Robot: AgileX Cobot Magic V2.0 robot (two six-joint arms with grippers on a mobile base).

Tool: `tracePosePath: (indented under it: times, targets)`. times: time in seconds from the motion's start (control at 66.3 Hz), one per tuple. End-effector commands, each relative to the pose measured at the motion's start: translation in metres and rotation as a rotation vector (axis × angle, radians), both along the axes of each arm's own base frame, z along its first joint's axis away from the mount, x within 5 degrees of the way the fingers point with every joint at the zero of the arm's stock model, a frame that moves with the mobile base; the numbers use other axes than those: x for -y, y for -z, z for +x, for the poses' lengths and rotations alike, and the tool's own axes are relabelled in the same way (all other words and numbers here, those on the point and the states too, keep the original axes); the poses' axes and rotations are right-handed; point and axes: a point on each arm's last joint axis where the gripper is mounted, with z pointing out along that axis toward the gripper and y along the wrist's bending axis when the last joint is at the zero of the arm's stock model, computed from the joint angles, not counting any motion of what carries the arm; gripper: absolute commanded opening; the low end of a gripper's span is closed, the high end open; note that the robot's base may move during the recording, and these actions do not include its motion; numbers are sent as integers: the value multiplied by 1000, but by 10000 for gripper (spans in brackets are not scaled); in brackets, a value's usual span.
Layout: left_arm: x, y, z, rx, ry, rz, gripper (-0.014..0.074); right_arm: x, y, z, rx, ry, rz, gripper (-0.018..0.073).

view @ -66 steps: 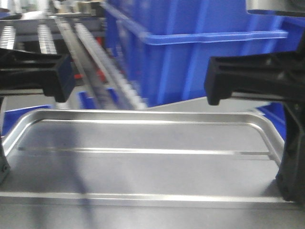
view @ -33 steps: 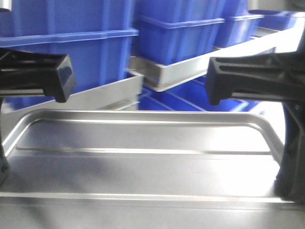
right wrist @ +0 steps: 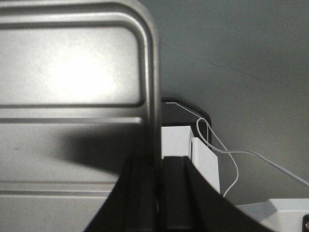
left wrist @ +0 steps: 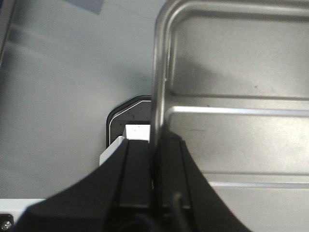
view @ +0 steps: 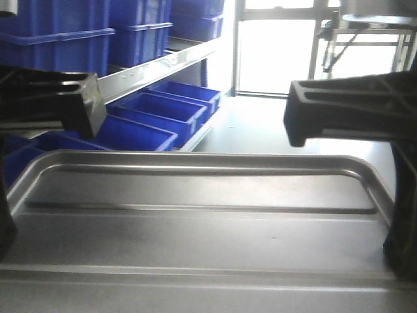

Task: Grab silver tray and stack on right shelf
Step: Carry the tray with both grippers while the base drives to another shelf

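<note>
The silver tray [view: 195, 228] fills the lower front view, level, with its two long ridges across the base. My left gripper [view: 5, 215] is shut on its left rim and my right gripper [view: 399, 241] on its right rim. In the left wrist view the left gripper [left wrist: 155, 145] pinches the tray's rim [left wrist: 159, 72] between its black fingers. In the right wrist view the right gripper [right wrist: 157, 162] does the same on the tray's opposite rim [right wrist: 152, 72]. Grey floor lies below the tray. The right shelf with white rollers is out of view.
Blue bins [view: 153, 111] sit on a low level of a steel rack at the left, with more blue bins [view: 65, 26] above. A bright doorway [view: 280, 45] is ahead. A metal frame [view: 365, 29] stands at the far right. A white cable [right wrist: 227, 154] hangs by the right gripper.
The background has swept leftward: roller tracks and a big blue bin gave way to stacked bins, then to the doorway. The tray stays held the same way in both grippers.
</note>
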Motion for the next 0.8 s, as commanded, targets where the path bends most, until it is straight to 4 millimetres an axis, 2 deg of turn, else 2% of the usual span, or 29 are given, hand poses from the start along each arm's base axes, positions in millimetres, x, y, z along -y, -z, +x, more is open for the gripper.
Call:
tracePosePath:
  times: [0.0,0.256,0.784]
  targets:
    - [2,-13,-2,32,16,-66,-99,1,-13,1,49,-8,30,59]
    - [0,-12,-2,23,11,-45,-99,4,-12,0,35,-3,6,59]
    - [-17,-9,-9,-58,-30,139,-99,4,-12,0,35,-3,6,59]
